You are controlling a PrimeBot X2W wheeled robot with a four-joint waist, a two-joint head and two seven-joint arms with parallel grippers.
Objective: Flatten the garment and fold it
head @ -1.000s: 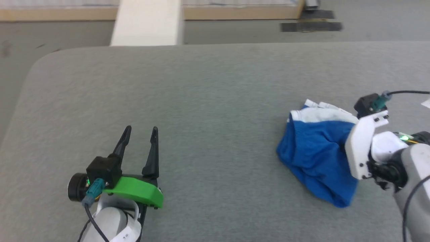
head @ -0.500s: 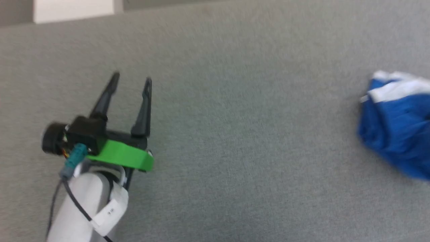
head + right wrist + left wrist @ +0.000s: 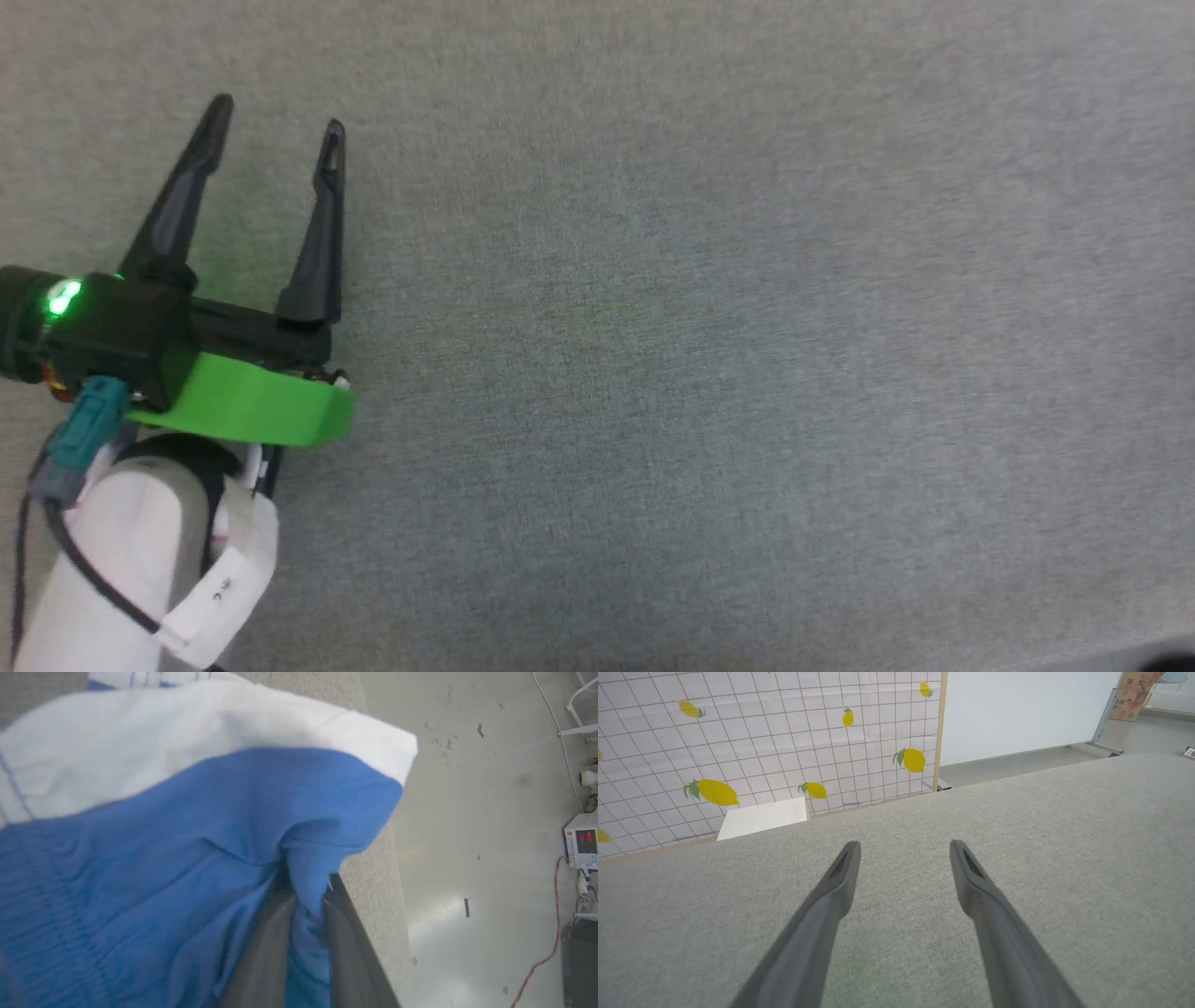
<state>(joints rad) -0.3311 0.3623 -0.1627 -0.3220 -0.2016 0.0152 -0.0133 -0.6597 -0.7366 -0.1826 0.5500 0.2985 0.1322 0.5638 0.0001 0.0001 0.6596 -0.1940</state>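
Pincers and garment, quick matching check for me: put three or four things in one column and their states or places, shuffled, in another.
Things:
1. left pincer
2. right pincer
3. garment
4. lemon-print panel

States or places:
A. shut on a blue fold
B. bunched, blue with a white band
C. open, over the bare grey table
D. beyond the table's far edge, in the left wrist view

Pairs: 1-C, 2-A, 3-B, 4-D

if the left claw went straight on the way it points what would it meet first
Nothing nearby: the left claw, open, points along the grey padding. Past its far edge, likely the lemon-print panel; depth unclear.
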